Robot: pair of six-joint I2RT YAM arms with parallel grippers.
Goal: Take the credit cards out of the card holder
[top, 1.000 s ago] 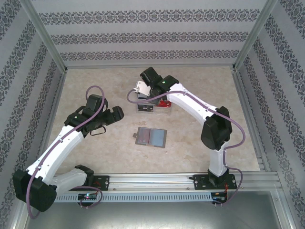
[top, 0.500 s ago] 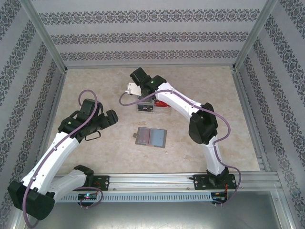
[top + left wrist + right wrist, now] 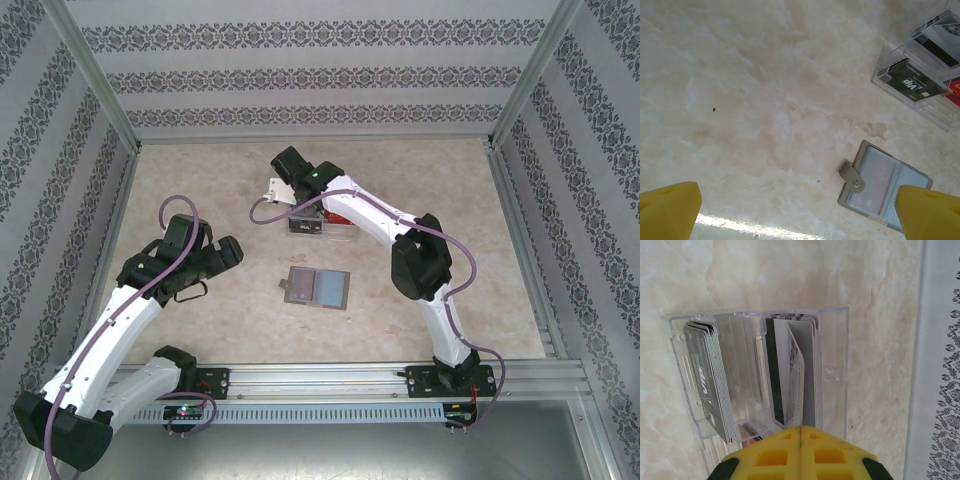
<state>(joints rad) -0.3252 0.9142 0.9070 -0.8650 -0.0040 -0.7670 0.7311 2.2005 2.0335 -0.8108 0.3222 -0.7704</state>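
The card holder [image 3: 316,288] lies open and flat near the middle of the bench [image 3: 200,180]. Its snap tab [image 3: 852,176] is folded out and its pale pockets face up; a thin reddish edge shows in one pocket. Apart from it at 12 o'clock stands a clear box [image 3: 345,236] with several compartments. Credit cards [image 3: 710,380] stand on edge in them, a dark stack in one and a mixed stack in another. The right hand [image 3: 801,432] hangs over the box at about 11 o'clock from the holder, its yellow fingers together, clamped on a pale card [image 3: 276,188]. At 9 o'clock the left hand [image 3: 225,255] hovers above bare bench, its fingers [image 3: 670,210] wide apart and holding nothing.
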